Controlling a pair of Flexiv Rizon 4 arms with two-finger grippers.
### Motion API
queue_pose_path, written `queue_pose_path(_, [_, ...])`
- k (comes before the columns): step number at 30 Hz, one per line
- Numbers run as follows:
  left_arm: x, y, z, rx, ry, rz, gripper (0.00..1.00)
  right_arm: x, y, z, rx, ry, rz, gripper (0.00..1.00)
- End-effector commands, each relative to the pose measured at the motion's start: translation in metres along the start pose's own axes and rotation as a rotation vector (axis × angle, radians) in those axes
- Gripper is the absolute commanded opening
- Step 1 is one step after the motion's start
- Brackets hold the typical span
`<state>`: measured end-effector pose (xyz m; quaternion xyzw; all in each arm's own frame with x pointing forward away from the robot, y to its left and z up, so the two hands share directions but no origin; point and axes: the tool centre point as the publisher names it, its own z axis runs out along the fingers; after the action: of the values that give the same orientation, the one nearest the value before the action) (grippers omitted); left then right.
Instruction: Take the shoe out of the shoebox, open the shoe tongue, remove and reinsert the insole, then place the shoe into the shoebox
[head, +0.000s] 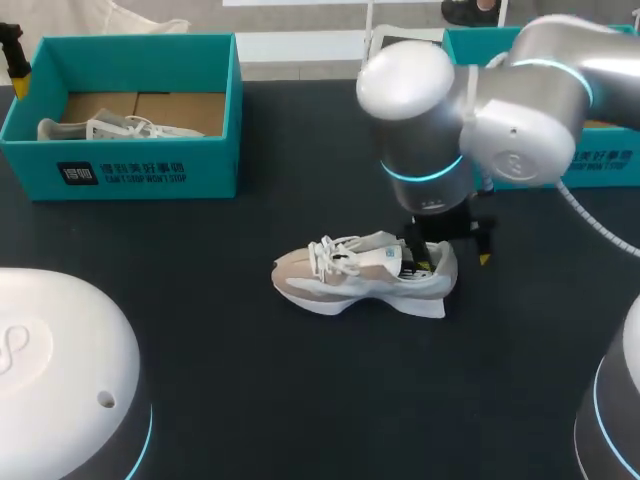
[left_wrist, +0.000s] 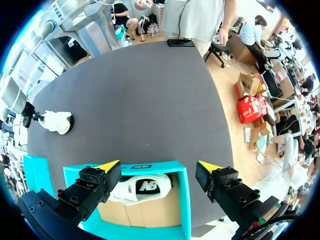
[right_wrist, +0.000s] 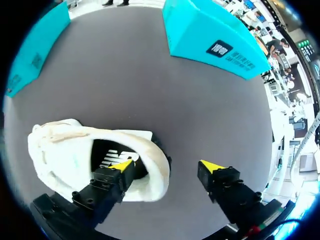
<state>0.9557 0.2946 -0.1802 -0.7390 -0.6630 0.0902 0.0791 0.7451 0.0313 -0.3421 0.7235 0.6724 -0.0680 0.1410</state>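
The right gripper (right_wrist: 166, 165) stands released with one finger apparently inside the heel opening of the shoe (head: 350, 280), while the left gripper (left_wrist: 158, 166) hangs open above the shoebox (left_wrist: 182, 200).

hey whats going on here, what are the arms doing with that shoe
A pale shoe sits out on the dark table. The right gripper is at its heel, open, with one of its fingers down inside the shoe's opening and the other outside, clear of the heel. The left gripper hangs open above a teal shoebox that holds a second shoe.
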Motion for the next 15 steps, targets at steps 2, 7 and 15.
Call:
queue_pose_path(2, [0.0, 0.0, 0.0, 0.0, 0.002, 0.001, 1.0, -0.032, -0.001, -0.061, -0.054, 0.083, -0.066, 1.0])
queue_pose_path(7, [0.0, 0.0, 0.0, 0.0, 0.002, 0.001, 1.0, -0.026, 0.002, -0.099, -0.049, 0.133, -0.39, 1.0])
queue_pose_path(15, [0.0, 0.0, 0.0, 0.0, 0.002, 0.001, 1.0, -0.02, 0.002, -0.106, -0.015, 0.163, -0.482, 1.0])
